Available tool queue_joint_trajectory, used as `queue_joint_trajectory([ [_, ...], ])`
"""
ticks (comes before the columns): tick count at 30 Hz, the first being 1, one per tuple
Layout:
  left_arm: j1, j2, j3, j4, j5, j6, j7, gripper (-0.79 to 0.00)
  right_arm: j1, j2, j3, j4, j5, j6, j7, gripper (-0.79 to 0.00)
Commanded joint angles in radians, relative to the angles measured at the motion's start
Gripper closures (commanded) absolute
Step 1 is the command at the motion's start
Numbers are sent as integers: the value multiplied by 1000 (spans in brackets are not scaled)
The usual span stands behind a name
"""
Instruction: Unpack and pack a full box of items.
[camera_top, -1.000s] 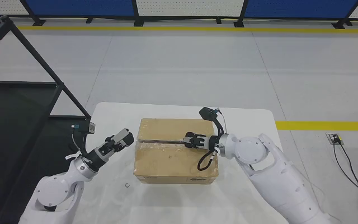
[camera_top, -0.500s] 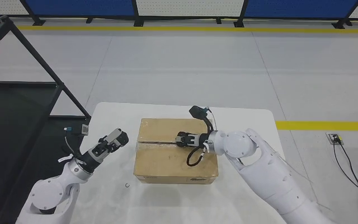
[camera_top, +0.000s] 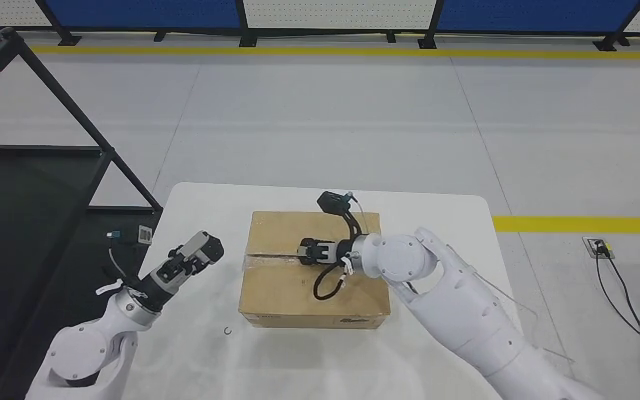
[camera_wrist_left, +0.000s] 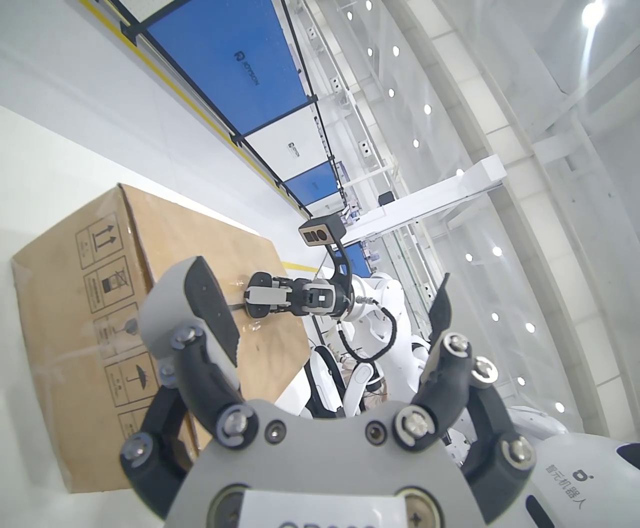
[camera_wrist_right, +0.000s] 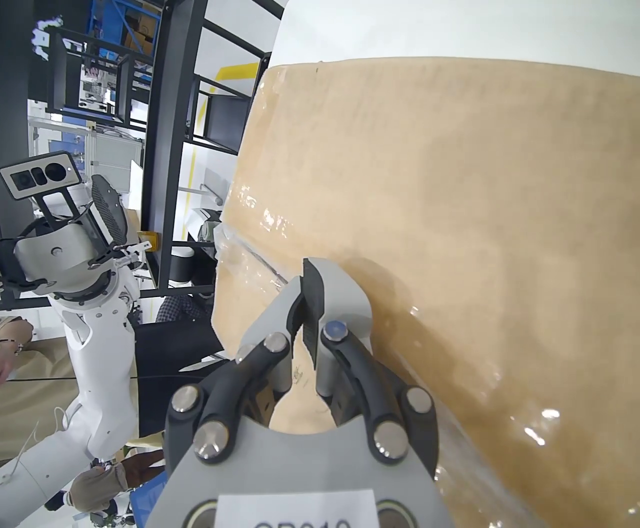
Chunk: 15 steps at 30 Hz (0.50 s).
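Observation:
A closed brown cardboard box (camera_top: 313, 285) sits in the middle of the white table (camera_top: 440, 215), its top seam (camera_top: 275, 253) taped over. My right gripper (camera_top: 305, 251) is shut, its tips resting on that seam near the middle of the lid. In the right wrist view the right gripper (camera_wrist_right: 304, 282) has its fingertips pressed together against the glossy tape (camera_wrist_right: 250, 250) on the box (camera_wrist_right: 450, 200). My left gripper (camera_top: 200, 247) is open in the air left of the box, apart from it. In the left wrist view the left gripper (camera_wrist_left: 320, 280) holds nothing and faces the box (camera_wrist_left: 100, 280) and the right gripper (camera_wrist_left: 248, 301).
A small dark ring (camera_top: 229, 331) lies on the table near the box's front left corner. A black metal frame (camera_top: 60, 200) stands left of the table. Bare table surface lies to the right of the box.
My right gripper has slid left along the box's top seam, from just right of mid-lid to just left of it. My left gripper has drawn back leftward, away from the box.

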Motion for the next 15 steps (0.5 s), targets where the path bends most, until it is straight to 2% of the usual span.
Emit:
queue_joint_trajectory([
  [1,4,1,-4,1,-4,-3,-1,-785,4,-8,-11,5,0,-5,-9,0],
  [15,53,4,-42,-3,-41,-42,-9,-785,64,-82,-93,74,14,5,-37,0],
])
